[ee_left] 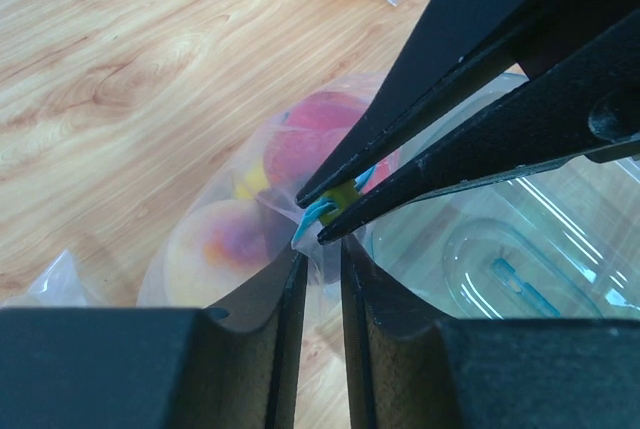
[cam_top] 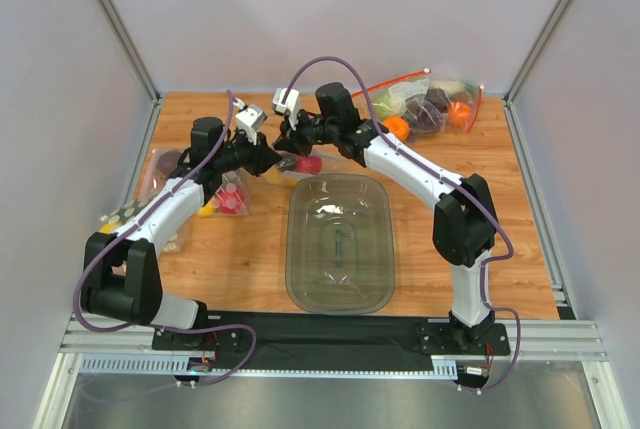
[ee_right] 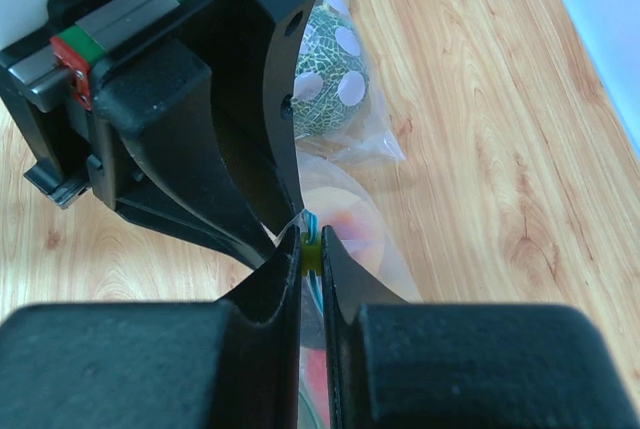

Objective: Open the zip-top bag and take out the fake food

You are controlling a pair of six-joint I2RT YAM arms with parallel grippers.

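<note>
The zip-top bag (ee_left: 250,209) lies on the wood just beyond the clear tub, its light-blue strip (ee_left: 318,213) raised. Through the plastic I see the fake food: a red apple (ee_left: 318,134), a peach (ee_left: 222,246) and a bit of yellow lemon (ee_left: 250,181). My right gripper (ee_right: 311,247) is shut on the yellow-green slider (ee_right: 311,254) at the bag's mouth. My left gripper (ee_left: 320,252) sits right below it, jaws a narrow gap apart, with loose bag film between the tips. In the top view both grippers meet over the bag (cam_top: 305,164).
A clear plastic tub (cam_top: 340,289) stands in front of the bag. A larger bag with red zip strips (cam_top: 430,109) holds an orange and dark fruit at the back right. More bagged fruit (cam_top: 230,199) lies at the left, and a spotted green fruit (ee_right: 330,79) is bagged nearby.
</note>
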